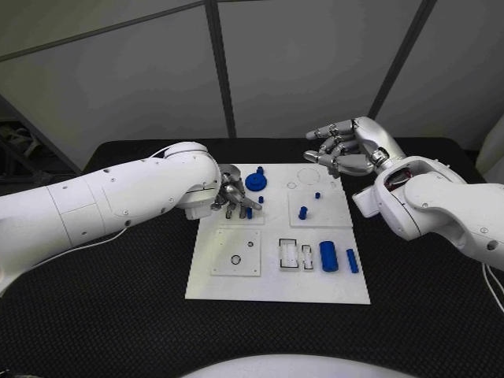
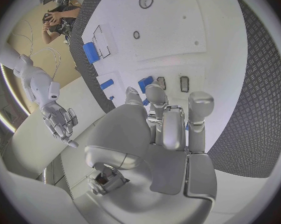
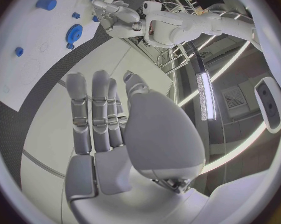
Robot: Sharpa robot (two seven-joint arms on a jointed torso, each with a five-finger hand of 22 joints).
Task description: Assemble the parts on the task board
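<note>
The white task board [image 1: 277, 277] lies in the middle of the table. My left hand [image 1: 235, 197] reaches down onto its far left part, fingers pointing down beside a blue gear [image 1: 257, 183]. A small blue piece [image 2: 145, 81] sits right at the left hand's fingertips [image 2: 157, 91]; whether they grip it is unclear. My right hand [image 1: 343, 153] hovers above the board's far right corner, fingers partly curled, holding nothing. A blue peg [image 1: 303, 212] stands mid-board. A thick blue cylinder [image 1: 328, 256] and a slimmer blue bar [image 1: 352, 260] lie at the near right.
A square white insert plate [image 1: 236, 253] with a small ring on it lies on the board's near left, with white slotted pieces [image 1: 287, 253] beside it. Black matting [image 1: 116, 291] surrounds the board. Grey wall panels [image 1: 298, 63] stand behind the table.
</note>
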